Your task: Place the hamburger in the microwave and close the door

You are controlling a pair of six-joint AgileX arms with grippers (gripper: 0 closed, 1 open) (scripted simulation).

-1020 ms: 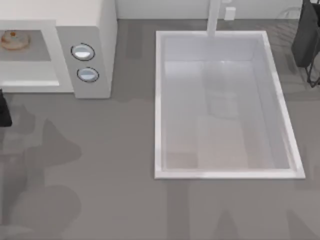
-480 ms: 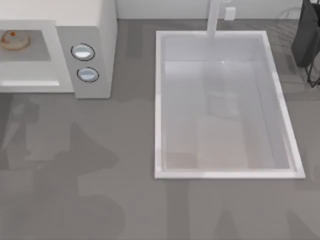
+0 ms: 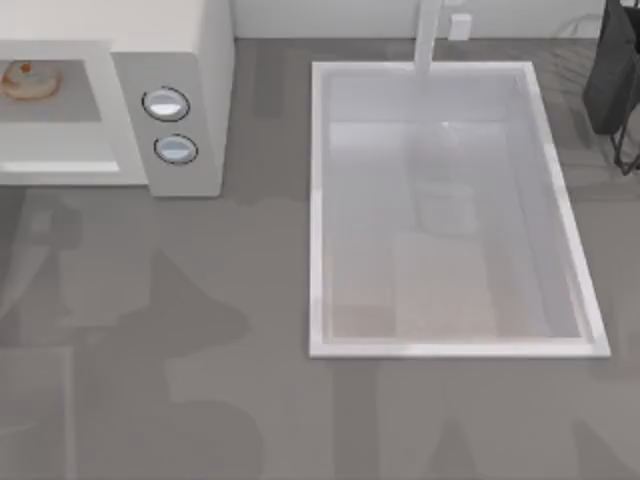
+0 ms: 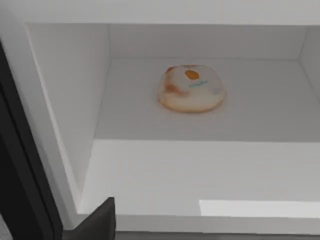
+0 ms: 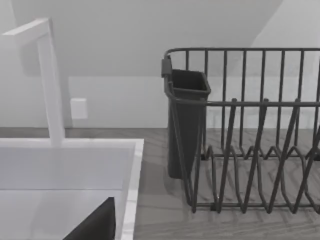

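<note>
The hamburger (image 4: 192,89) is a small, squat, rounded lump, pale cream all over, with orange-brown blotches on its upper side and one brighter orange spot near the top; its lower edge shades to a warmer tan. It sits on the floor of the microwave (image 3: 205,60) cavity, toward the back, apart from both side walls, and from above it shows at the far left of the table (image 3: 250,330) inside the open cavity (image 3: 26,80). The microwave is a large off-white box at the table's upper left, with a grey side panel carrying two round silver-rimmed bluish knobs (image 3: 166,104), one above the other. In the left wrist view the cavity stands open, and a dark upright edge runs along one side of the opening. A small dark part of the left gripper (image 4: 97,222) juts into that view in front of the cavity; I cannot tell whether its fingers are apart or together. A like dark corner of the right gripper (image 5: 95,225) shows over the white sink (image 3: 318,200), near the faucet (image 5: 50,80) and a dark wire dish rack (image 5: 240,130); its fingers' state cannot be told either.
</note>
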